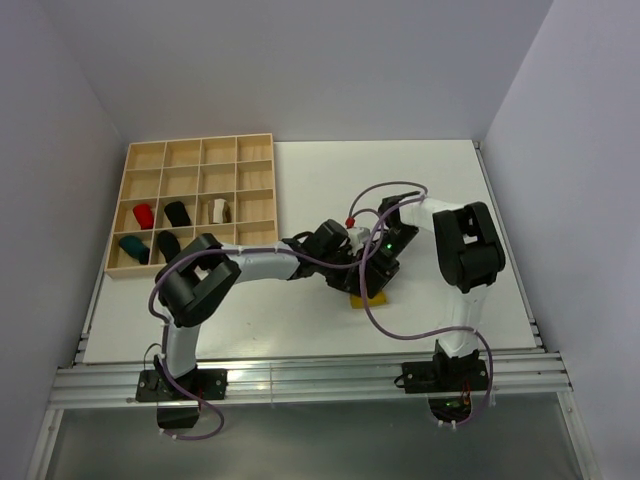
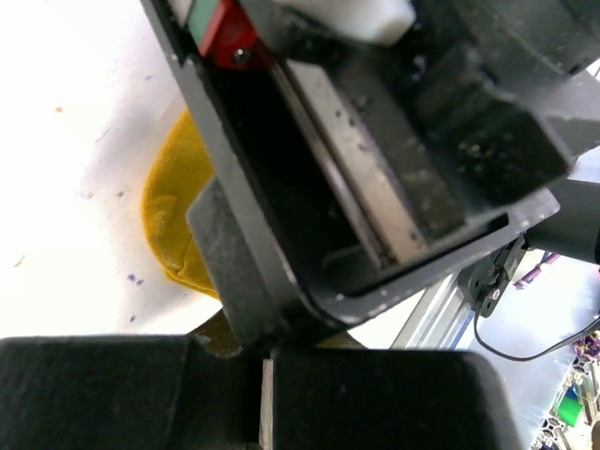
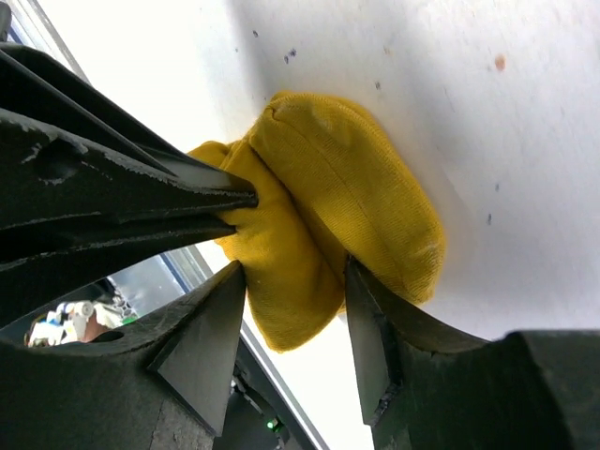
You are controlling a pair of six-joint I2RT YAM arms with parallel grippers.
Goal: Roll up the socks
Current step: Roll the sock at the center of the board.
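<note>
Your right fingers stand apart, straddling the mustard sock, which lies bunched on the white surface between them. Your left fingers are closed together, their tips against the sock's folded edge. Whether they pinch any fabric cannot be told.

- Compartment tray is sitting on the table at its far-left corner, at 10 o'clock from the loose sock.
- Five rolled socks are sitting in the tray, one per compartment: three side by side in one row, two in the next row nearer.
- Loose sock is lying on the table near its middle.
- Left gripper is pinching the sock's fold from 9 o'clock in the right wrist view.
- Right gripper is straddling the sock, one finger on each side.
</note>
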